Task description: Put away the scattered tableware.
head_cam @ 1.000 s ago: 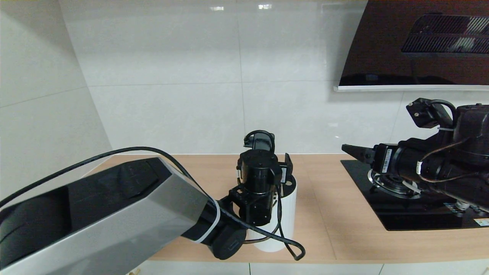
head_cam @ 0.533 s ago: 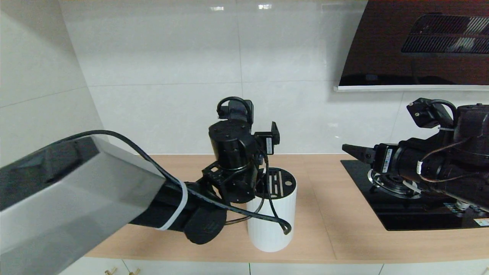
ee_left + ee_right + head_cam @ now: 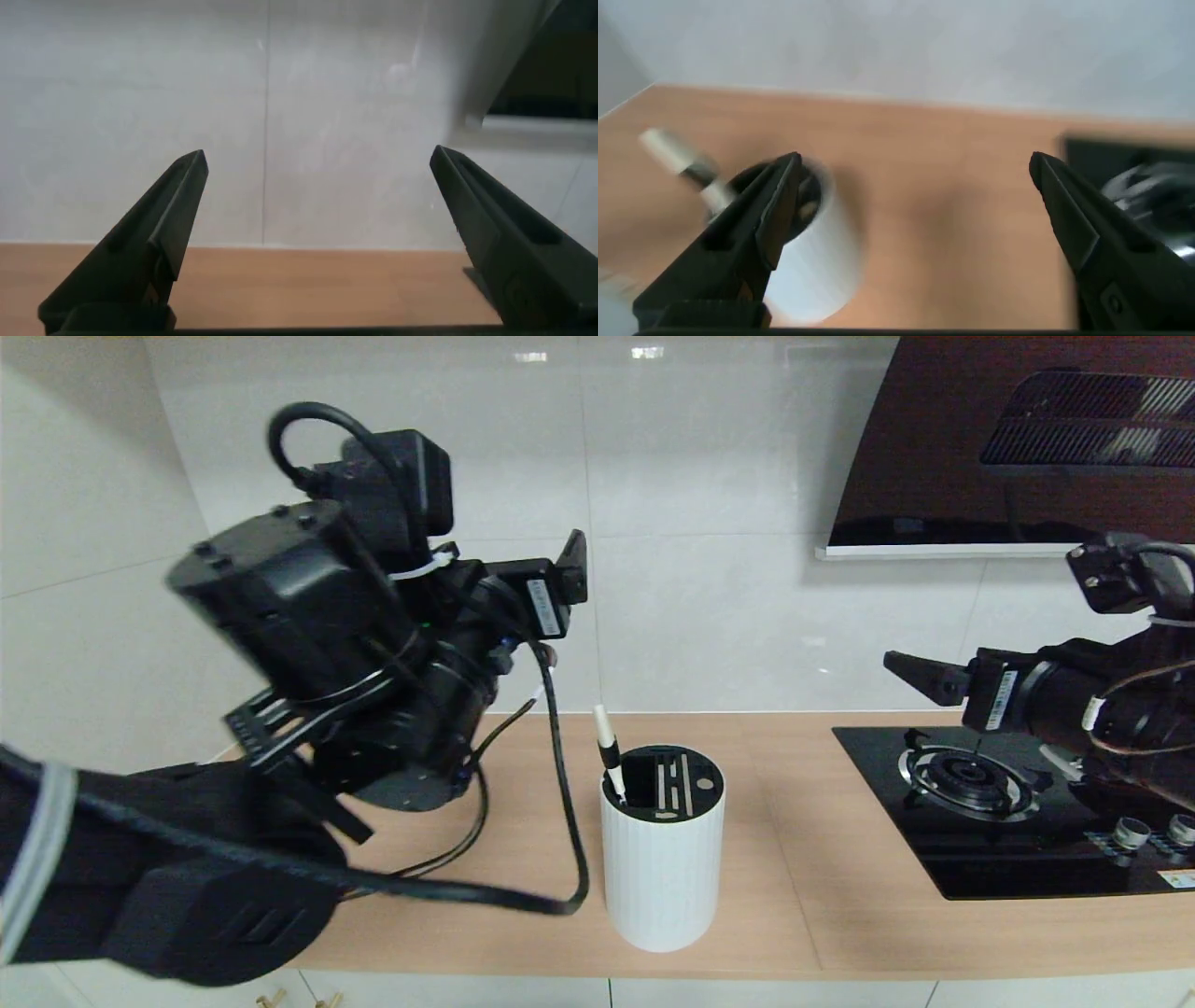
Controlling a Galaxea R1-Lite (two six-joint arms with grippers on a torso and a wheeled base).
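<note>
A white ribbed utensil holder (image 3: 663, 868) with a black slotted top stands near the counter's front edge. A utensil with a white and black handle (image 3: 607, 747) sticks up from its left slot, leaning left. High above and to the left of the holder, my left gripper (image 3: 569, 558) is open and holds nothing; it faces the tiled wall (image 3: 318, 112). My right gripper (image 3: 920, 674) hovers open and empty to the right, above the stove's left edge. From its wrist view I see the holder (image 3: 817, 266) and the handle (image 3: 677, 154) beyond the fingers.
A black gas stove (image 3: 990, 821) with a burner (image 3: 966, 779) and knobs takes up the right of the wooden counter (image 3: 822, 859). A dark range hood (image 3: 1018, 448) hangs above it. White tiled walls close the back and left.
My left arm has lifted up and to the left, away from the holder. The utensil handle now shows standing in the holder. My right gripper has shifted slightly right and up.
</note>
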